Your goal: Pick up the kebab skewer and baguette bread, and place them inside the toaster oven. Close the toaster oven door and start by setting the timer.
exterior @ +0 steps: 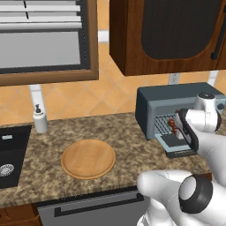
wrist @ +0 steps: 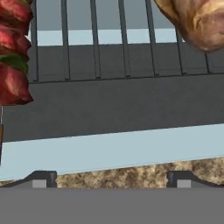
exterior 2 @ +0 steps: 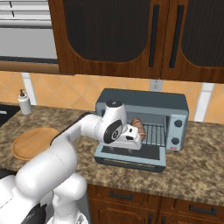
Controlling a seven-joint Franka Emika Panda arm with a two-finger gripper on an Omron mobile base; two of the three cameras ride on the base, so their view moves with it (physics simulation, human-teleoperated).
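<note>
Speckled brown granite counter (exterior 2: 197,162) ran under dark wood wall cabinets (exterior 2: 131,35), with a round wooden plate (exterior: 88,159) lying bare to the left near a white soap dispenser (exterior: 40,119). At the right stood the toaster oven (exterior 2: 144,103), its door (exterior 2: 131,158) dropped flat onto the counter. Inside, the baguette bread (wrist: 197,22) lay on the wire rack (wrist: 109,43) toward one side, and the kebab skewer (wrist: 13,52) with its red chunks lay on the rack toward the other, the two well apart. The gripper (wrist: 111,178) hung at the oven mouth just above the lowered door, its dark fingertips (wrist: 41,178) spread wide with nothing between them, touching neither the bread nor the skewer.
</note>
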